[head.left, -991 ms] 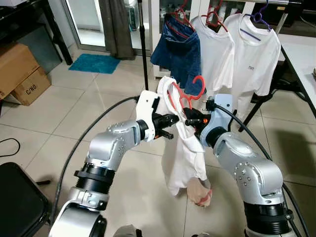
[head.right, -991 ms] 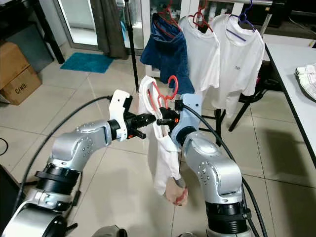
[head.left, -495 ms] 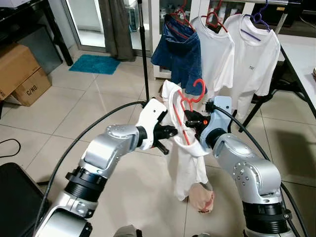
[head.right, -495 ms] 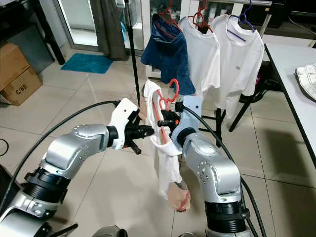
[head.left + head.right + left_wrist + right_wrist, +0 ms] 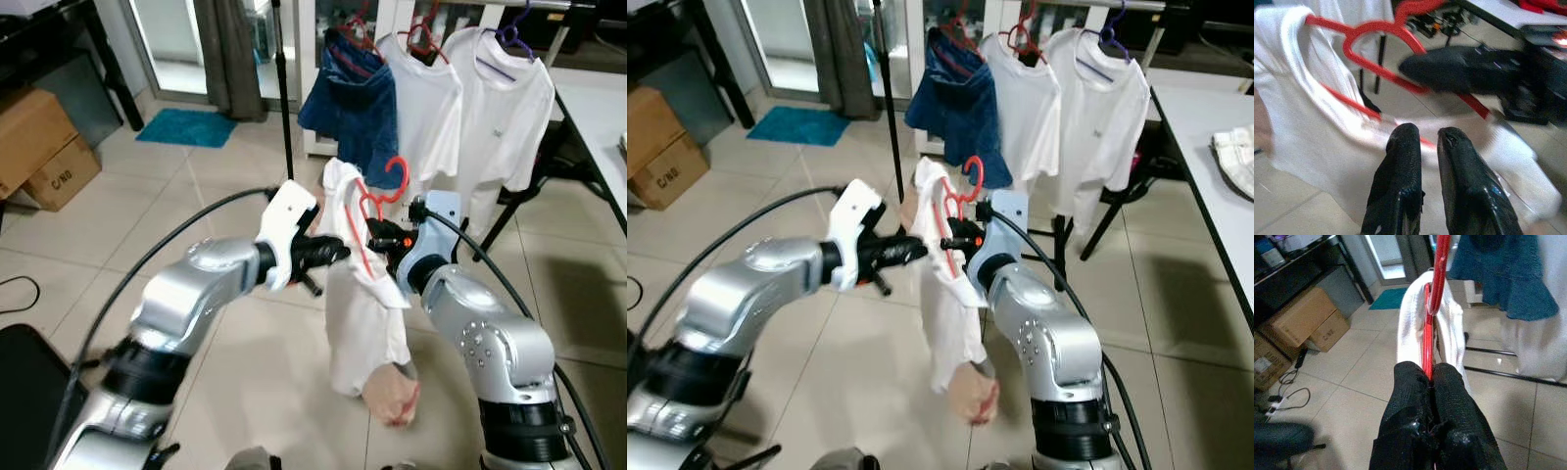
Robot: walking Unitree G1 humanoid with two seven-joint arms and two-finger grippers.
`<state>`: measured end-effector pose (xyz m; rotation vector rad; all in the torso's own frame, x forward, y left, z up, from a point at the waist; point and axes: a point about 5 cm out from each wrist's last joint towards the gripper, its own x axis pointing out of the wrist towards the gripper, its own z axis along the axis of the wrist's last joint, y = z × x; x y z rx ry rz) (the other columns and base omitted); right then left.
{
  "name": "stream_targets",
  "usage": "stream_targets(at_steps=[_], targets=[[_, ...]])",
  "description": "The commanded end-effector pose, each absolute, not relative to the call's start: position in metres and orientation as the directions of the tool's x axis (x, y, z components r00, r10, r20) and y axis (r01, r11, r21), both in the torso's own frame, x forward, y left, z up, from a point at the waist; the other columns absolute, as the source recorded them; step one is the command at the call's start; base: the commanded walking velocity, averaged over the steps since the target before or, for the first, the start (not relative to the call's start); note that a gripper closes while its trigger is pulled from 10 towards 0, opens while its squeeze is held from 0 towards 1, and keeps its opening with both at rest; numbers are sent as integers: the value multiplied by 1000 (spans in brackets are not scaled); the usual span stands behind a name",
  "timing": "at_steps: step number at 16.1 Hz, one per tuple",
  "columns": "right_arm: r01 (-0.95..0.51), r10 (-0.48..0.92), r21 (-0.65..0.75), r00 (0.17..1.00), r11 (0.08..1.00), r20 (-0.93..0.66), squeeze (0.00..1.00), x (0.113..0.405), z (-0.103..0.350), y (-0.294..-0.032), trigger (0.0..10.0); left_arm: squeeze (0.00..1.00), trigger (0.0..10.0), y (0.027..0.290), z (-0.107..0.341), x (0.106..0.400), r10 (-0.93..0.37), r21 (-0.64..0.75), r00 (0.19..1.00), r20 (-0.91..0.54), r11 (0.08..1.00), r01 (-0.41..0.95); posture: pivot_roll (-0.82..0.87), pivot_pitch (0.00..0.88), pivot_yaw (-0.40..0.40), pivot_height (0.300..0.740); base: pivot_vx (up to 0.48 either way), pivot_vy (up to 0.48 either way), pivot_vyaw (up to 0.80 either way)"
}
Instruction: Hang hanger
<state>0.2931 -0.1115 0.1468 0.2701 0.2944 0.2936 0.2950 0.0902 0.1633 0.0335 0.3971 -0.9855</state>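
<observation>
Right claw (image 5: 1429,377) is clenched on the upper part of the red hanger (image 5: 377,201), holding it up in front of the robot above the tiled floor (image 5: 186,206). A white garment (image 5: 362,313) is draped on the hanger and hangs down below it, its lower end bunched. Left claw (image 5: 1427,139) has its two fingers drawn together with nothing between them; it sits just beside the garment's left edge, tips pointing at the cloth under the hanger bar. Behind, well apart from the held hanger: a clothes rack with a blue denim piece (image 5: 353,103) and two white T-shirts (image 5: 500,108) on hangers. Cardboard boxes (image 5: 44,142) at far left; teal mat (image 5: 186,125) by the doorway.
</observation>
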Motion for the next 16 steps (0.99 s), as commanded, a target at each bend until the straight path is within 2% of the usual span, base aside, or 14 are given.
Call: stream_targets(at_steps=[1,2,3,4,5,7,8,9,11,12,15,16], targets=[[-227,296,302,933,926,-204,0,297,154,-115,10000,1000,10000,96,168,293,-802,-143,494,-336,561,815,96,14,61,740,0,0,0],[-220,289,300,935,928,-208,0,297,153,-117,10000,1000,10000,98,170,292,-799,-137,500,-334,566,813,96,14,61,740,0,0,0],[-183,251,279,940,943,-232,0,295,143,-127,10000,1000,10000,109,177,292,-749,-41,601,-280,635,771,101,13,43,740,0,0,0],[-166,237,279,940,946,-244,0,293,140,-131,10000,965,10000,114,178,292,-716,-17,646,-265,674,739,102,13,43,740,0,0,0],[-138,216,283,940,949,-265,0,287,133,-139,10000,0,10000,124,177,290,-660,3,715,-230,734,679,105,11,45,740,0,0,0],[-62,147,260,936,963,-320,0,265,114,-158,10000,0,10000,150,162,282,-481,46,848,-222,864,502,111,1,54,740,0,0,0],[-54,121,214,942,975,-313,0,253,109,-164,10000,0,10000,160,152,276,-415,103,884,-216,891,443,104,0,61,740,0,0,0],[-68,119,171,943,983,-312,0,243,105,-166,10000,0,10000,164,143,269,-376,90,906,-193,913,398,99,0,69,740,0,0,0],[-112,141,121,953,986,-269,0,237,107,-164,10000,0,10000,161,125,261,-338,53,926,-165,935,351,92,0,66,740,152,0,0],[-109,138,127,960,986,-245,0,237,110,-163,10000,0,10000,160,122,261,-323,43,934,-155,942,333,94,10,63,740,349,0,800],[-172,194,125,962,977,-193,0,243,119,-150,10000,0,10000,154,131,268,-306,14,946,-110,951,310,116,38,61,740,355,0,800],[-167,194,143,960,976,-203,0,245,117,-148,10000,0,10000,156,131,270,-298,11,948,-109,954,301,117,41,61,740,356,0,0]])
